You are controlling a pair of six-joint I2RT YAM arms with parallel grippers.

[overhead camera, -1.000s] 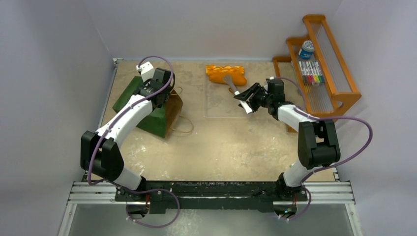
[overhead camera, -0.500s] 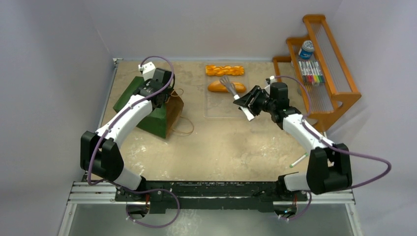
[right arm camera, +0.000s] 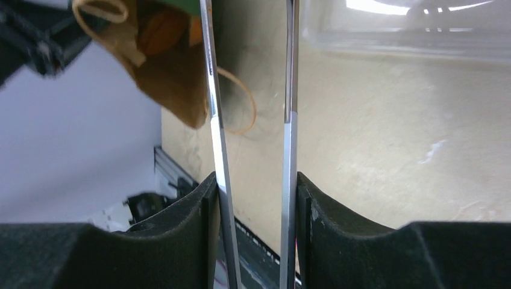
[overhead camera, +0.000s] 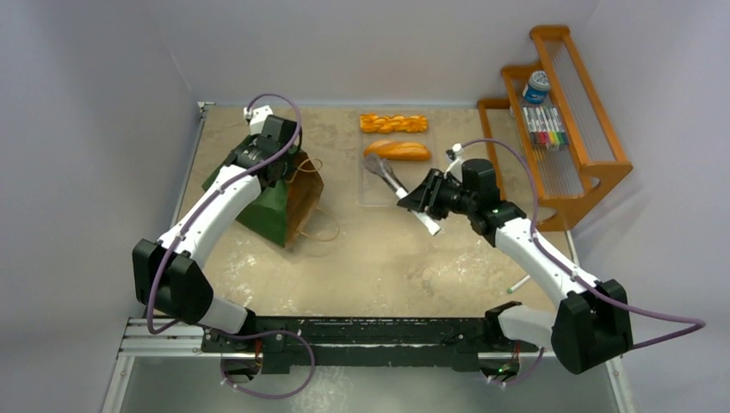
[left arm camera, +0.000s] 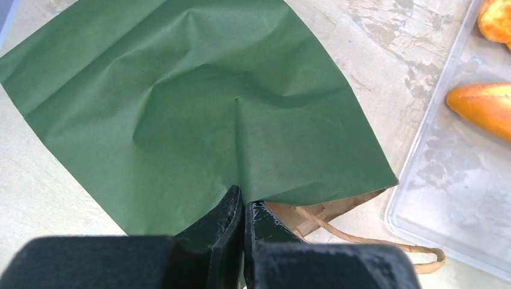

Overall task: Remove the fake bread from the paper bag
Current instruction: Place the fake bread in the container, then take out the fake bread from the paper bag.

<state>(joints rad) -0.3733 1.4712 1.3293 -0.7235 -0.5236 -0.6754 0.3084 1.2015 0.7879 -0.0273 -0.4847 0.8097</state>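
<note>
The dark green paper bag lies on its side at the left, its brown mouth facing the table's middle. My left gripper is shut on the bag's upper edge at the mouth. A braided stick and an oblong loaf of fake bread lie at the far end of a clear tray. My right gripper is shut on metal tongs, which point toward the tray. Orange-brown bread shows inside the bag's mouth.
A wooden rack at the right holds coloured markers and a blue-lidded can. A pen lies on the table near my right arm. The bag's cord handles trail onto the table.
My right arm has drawn the tongs back from the loaf, now lying on the tray, and lifted them. The left gripper has kept hold of the bag's edge.
</note>
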